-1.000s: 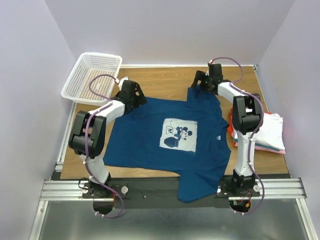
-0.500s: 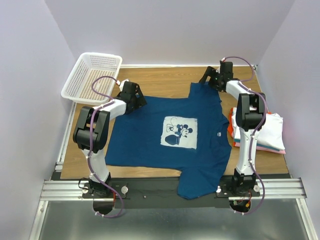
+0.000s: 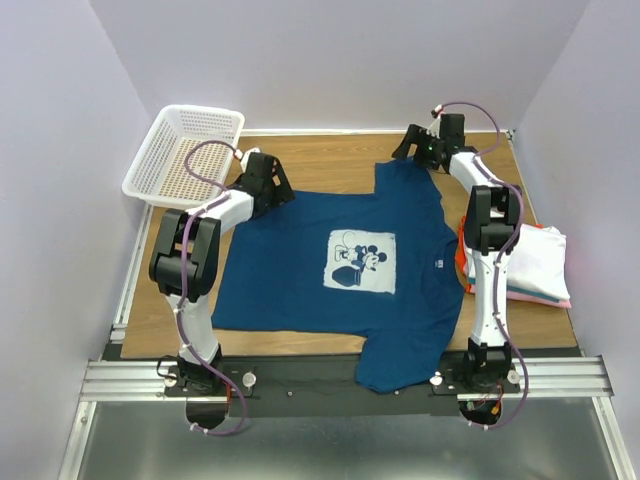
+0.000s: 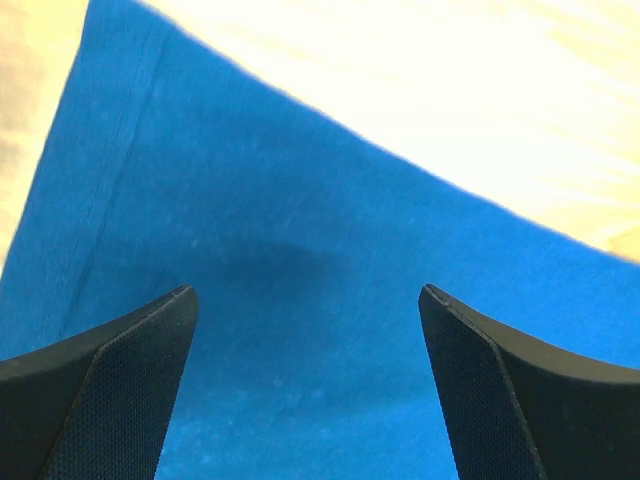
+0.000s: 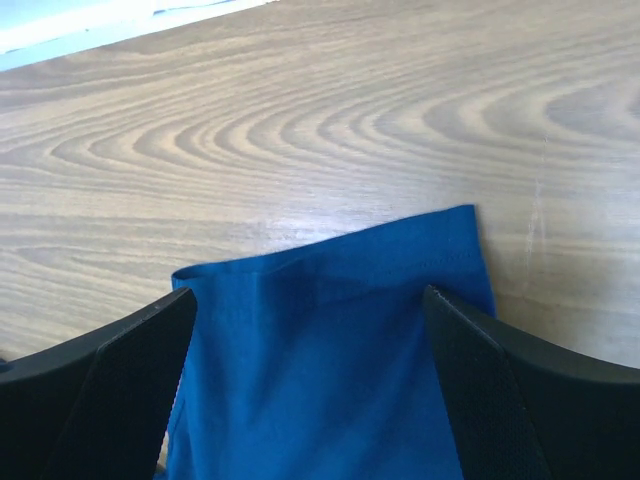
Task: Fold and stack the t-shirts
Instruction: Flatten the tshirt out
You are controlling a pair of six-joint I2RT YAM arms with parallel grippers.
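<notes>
The dark teal-blue tee (image 3: 340, 270) with its white Mickey Mouse print (image 3: 358, 262) lies spread flat on the wooden table (image 3: 330, 160), its near sleeve hanging over the front rail. My left gripper (image 3: 272, 192) is open over the shirt's far left corner; blue cloth (image 4: 300, 330) lies under its spread fingers (image 4: 110, 390). My right gripper (image 3: 420, 160) is open over the far right corner, where the cloth's hemmed edge (image 5: 330, 330) lies between its fingers (image 5: 500, 380). Folded white, pink and orange-red tees (image 3: 530, 262) are stacked at the right.
A white plastic mesh basket (image 3: 185, 150) stands tilted at the far left corner. The walls close in on three sides. The metal rail (image 3: 340, 380) with both arm bases runs along the near edge.
Both grippers have moved slightly toward the far edge, still open, and the shirt has shifted a little the same way. The right gripper moved right and back; the left moved slightly back.
</notes>
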